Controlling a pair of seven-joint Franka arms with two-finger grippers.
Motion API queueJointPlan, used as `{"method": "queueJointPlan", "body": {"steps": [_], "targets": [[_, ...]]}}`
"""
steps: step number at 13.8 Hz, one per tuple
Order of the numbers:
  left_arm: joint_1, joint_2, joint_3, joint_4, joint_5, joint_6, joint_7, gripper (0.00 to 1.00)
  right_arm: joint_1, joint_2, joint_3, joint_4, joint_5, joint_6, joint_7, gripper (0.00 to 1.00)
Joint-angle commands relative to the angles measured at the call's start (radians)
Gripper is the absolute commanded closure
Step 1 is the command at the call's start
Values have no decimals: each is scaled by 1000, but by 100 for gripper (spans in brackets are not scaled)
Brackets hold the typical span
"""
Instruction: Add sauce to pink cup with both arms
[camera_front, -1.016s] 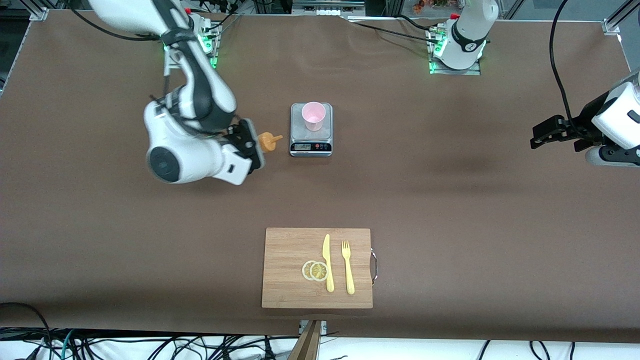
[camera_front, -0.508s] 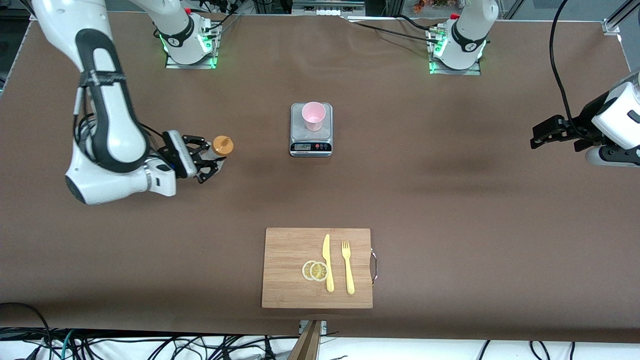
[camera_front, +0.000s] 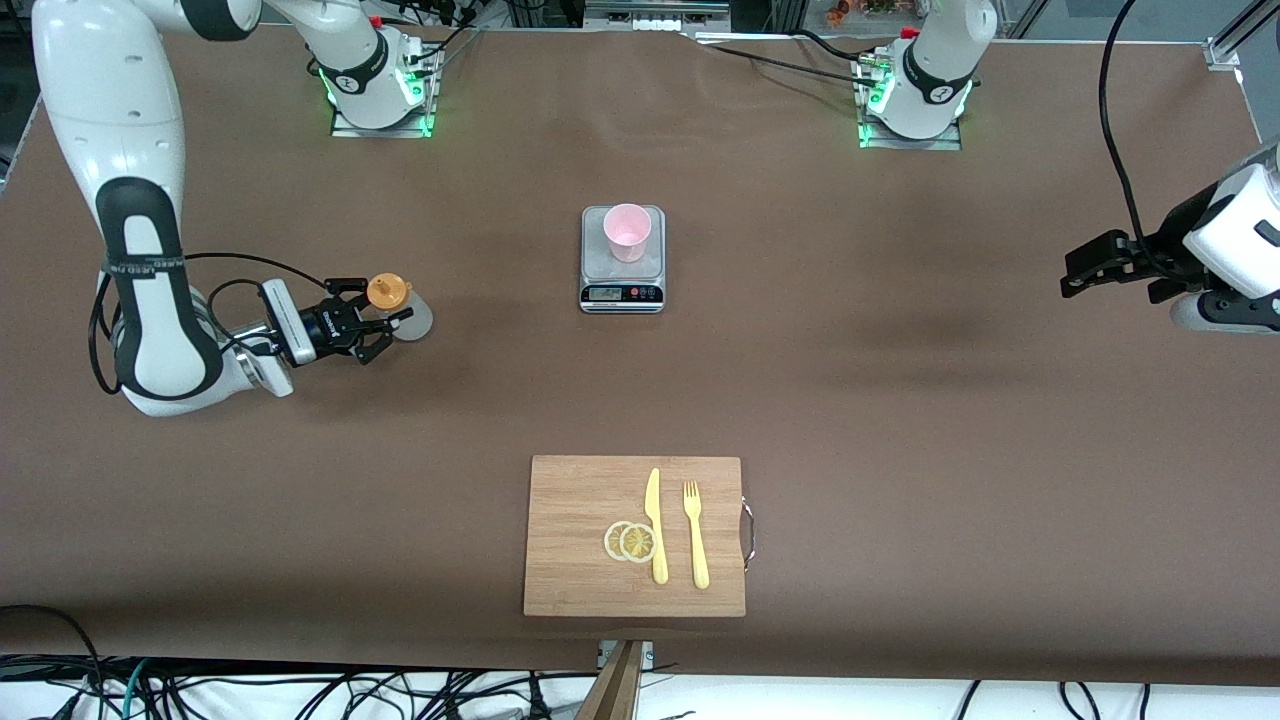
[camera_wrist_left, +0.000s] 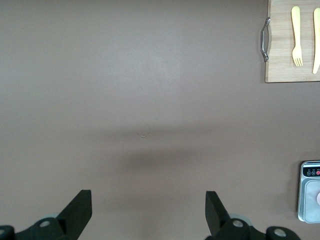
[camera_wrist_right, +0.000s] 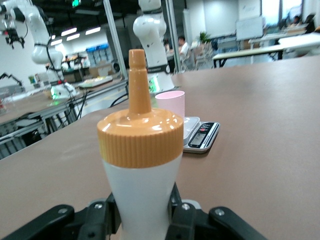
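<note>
The sauce bottle (camera_front: 392, 300) is whitish with an orange nozzle cap. It stands upright, low over the table toward the right arm's end, and my right gripper (camera_front: 385, 330) is shut on its body. In the right wrist view the bottle (camera_wrist_right: 142, 165) fills the middle, with a finger (camera_wrist_right: 102, 220) pressed on each side. The pink cup (camera_front: 627, 232) stands on a small silver scale (camera_front: 622, 292) at mid-table, apart from the bottle; the cup (camera_wrist_right: 170, 102) also shows past the nozzle. My left gripper (camera_front: 1078, 276) waits open over the left arm's end of the table, its jaws (camera_wrist_left: 147, 197) holding nothing.
A wooden cutting board (camera_front: 570, 500) lies nearer the front camera than the scale. It carries a yellow knife (camera_front: 655, 525), a yellow fork (camera_front: 694, 535) and two lemon slices (camera_front: 630, 541). The left wrist view shows the board's corner (camera_wrist_left: 280, 60) and the scale's edge (camera_wrist_left: 310, 192).
My right arm has swung away from the scale toward its own end of the table, bringing the bottle from tipped sideways to upright. The left arm has not moved.
</note>
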Motion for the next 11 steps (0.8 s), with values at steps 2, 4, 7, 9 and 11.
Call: {"method": "queueJointPlan", "body": {"steps": [2, 4, 7, 9, 11], "targets": [[-2, 8, 6, 22, -26, -19, 19, 0, -36, 46, 1, 7, 67, -53, -10, 89], [-2, 8, 6, 22, -26, -19, 19, 0, -37, 57, -1, 7, 78, -64, -25, 89], [-2, 8, 6, 22, -26, -19, 19, 0, -40, 83, -1, 8, 93, -62, -33, 88], [-2, 8, 6, 22, -26, -19, 19, 0, -40, 92, -1, 9, 90, -51, -31, 86], [-2, 10, 5, 22, -26, -19, 19, 0, -40, 95, -5, 12, 84, -50, -24, 78]]}}
